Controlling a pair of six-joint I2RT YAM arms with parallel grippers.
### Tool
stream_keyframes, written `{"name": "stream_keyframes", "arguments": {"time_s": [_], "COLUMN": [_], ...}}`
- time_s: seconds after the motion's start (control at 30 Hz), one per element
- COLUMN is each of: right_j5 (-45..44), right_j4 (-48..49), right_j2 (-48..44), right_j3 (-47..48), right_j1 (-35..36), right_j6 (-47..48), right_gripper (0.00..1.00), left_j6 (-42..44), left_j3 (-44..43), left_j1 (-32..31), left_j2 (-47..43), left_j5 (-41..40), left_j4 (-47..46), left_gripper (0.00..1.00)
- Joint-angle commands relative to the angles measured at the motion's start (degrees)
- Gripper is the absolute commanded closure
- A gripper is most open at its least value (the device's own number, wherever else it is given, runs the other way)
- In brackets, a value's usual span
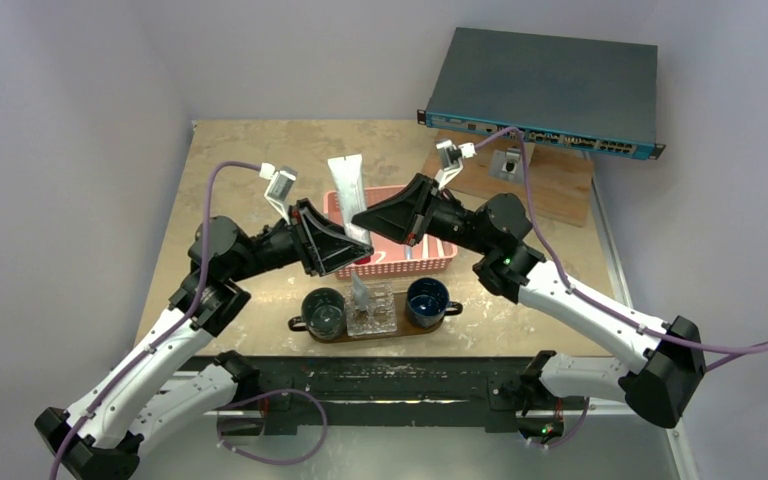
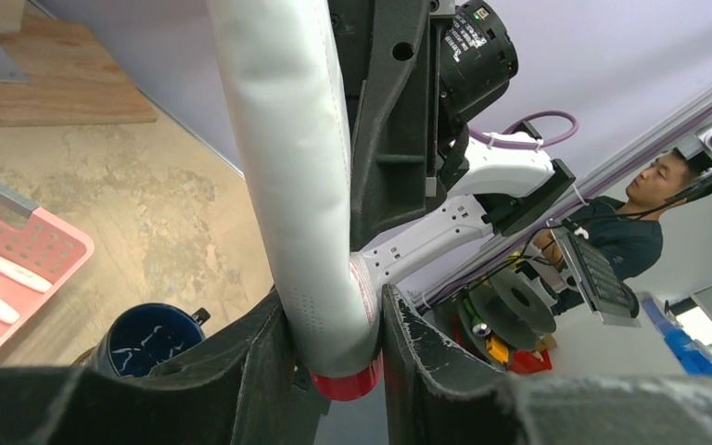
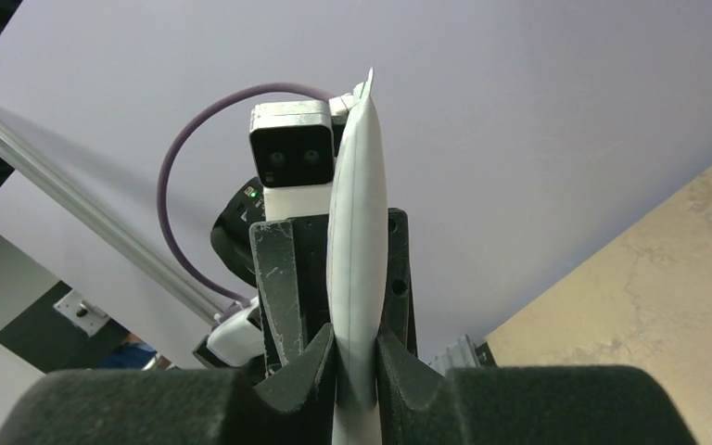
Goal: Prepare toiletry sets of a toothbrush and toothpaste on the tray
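Both arms reach in over the middle of the mottled beige table (image 1: 240, 180) and meet on one thing: a soft white plastic toothpaste tube (image 1: 346, 190) with a red cap. It stands nearly upright in the air above the left part of the pink perforated plastic basket (image 1: 438, 258), with its flat crimped end up and the cap down.

The left gripper (image 2: 336, 345) has its jaws drawn in narrow on the lower end of the tube. In the left wrist view both black fingers press against the tube's sides just above the red cap. The right gripper (image 3: 355, 363) pinches the same tube higher up. In the right wrist view the tube shows edge-on, squeezed thin between the two pads.

Slim pale toothbrushes (image 2: 5, 266) lie flat inside the basket.

The dark brown wooden tray (image 1: 400, 328) lies on the table just on the near side of the basket, well below the tube and apart from it. On it stand a dark green mug (image 1: 323, 312) at the left, a clear glass holder (image 1: 372, 310) in the middle and a dark blue mug (image 1: 427, 300) at the right.

At the far right a grey-blue network switch (image 1: 545, 85) rests on a light wooden board (image 1: 550, 190)
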State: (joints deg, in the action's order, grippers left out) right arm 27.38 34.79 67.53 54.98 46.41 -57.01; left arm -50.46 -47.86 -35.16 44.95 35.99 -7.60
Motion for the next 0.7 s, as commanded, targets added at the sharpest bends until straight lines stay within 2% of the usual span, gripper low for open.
{"name": "stream_keyframes", "arguments": {"time_s": [0.0,0.3,0.67], "right_j5": [-1.63,-3.78,2.76], "right_j4": [0.33,-18.01,-40.52], "right_j2": [-1.18,-4.07,-2.75], "right_j3": [0.15,5.64,18.56], "right_j1": [0.43,0.43,-0.95], "right_j6": [1.68,15.36,30.5], "right_gripper": [0.75,0.43,0.36], "left_j6": [-0.05,3.4,12.39], "left_j3": [-0.33,-1.11,-1.27], "left_j1": [0.11,0.09,0.35], "left_j2": [0.0,-0.24,-2.06], "left_j5": [0.14,0.79,7.88], "left_j4": [-1.98,4.63,17.96], "left_gripper": [1.0,1.0,1.0]}}
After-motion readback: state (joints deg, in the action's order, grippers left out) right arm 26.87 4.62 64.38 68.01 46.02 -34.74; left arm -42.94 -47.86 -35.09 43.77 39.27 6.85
